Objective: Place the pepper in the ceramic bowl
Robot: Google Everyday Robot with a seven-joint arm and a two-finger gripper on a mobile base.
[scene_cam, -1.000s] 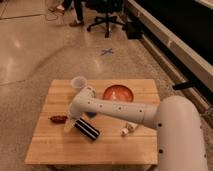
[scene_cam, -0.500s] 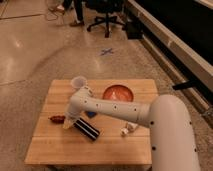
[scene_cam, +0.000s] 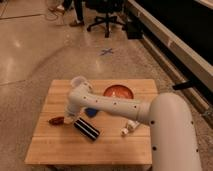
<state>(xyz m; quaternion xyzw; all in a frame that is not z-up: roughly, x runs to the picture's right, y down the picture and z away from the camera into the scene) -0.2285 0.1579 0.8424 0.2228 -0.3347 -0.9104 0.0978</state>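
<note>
The gripper (scene_cam: 67,119) sits low, just beside the pepper (scene_cam: 56,120).
Its grip state cannot be told; the ceramic bowl (scene_cam: 118,92) stands well apart.

Pepper (scene_cam: 56,120), small and dark red, lies flat out on the left, just beside my gripper (scene_cam: 67,118), perhaps touching it. Bowl (scene_cam: 118,93), round and orange-red, sits upright farther back, well apart.

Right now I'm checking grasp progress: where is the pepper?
In the camera view the pepper lies on the wooden table near the picture's left, beside the gripper, with the black block just right of that.
</note>
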